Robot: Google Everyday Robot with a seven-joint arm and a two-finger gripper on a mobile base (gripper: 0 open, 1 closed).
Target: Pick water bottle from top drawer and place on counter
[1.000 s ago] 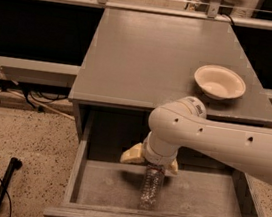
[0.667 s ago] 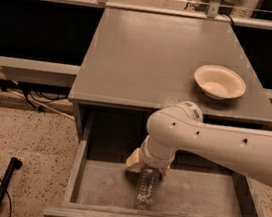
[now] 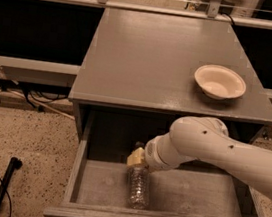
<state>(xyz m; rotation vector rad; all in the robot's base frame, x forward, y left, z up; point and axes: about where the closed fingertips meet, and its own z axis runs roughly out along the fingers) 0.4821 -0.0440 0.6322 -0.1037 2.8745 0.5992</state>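
Gripper (image 3: pixel 136 157) shifted toward 9 o'clock inside the drawer (image 3: pixel 204 196), now at the bottle (image 3: pixel 138 187) neck. Bottle slid the same way (slightly). Arm (image 3: pixel 198 134) elbow dropped toward 4 o'clock, now below the counter (image 3: pixel 148 56) front edge.

The top drawer (image 3: pixel 199 195) stands open below the tabletop's (image 3: pixel 147 61) front edge. The water bottle (image 3: pixel 138 189) is in it, left of centre, toward the front. The tool (image 3: pixel 136 157) is at the bottle's cap end, inside the drawer. A bowl (image 3: pixel 219 82) rests on the tabletop's right side.
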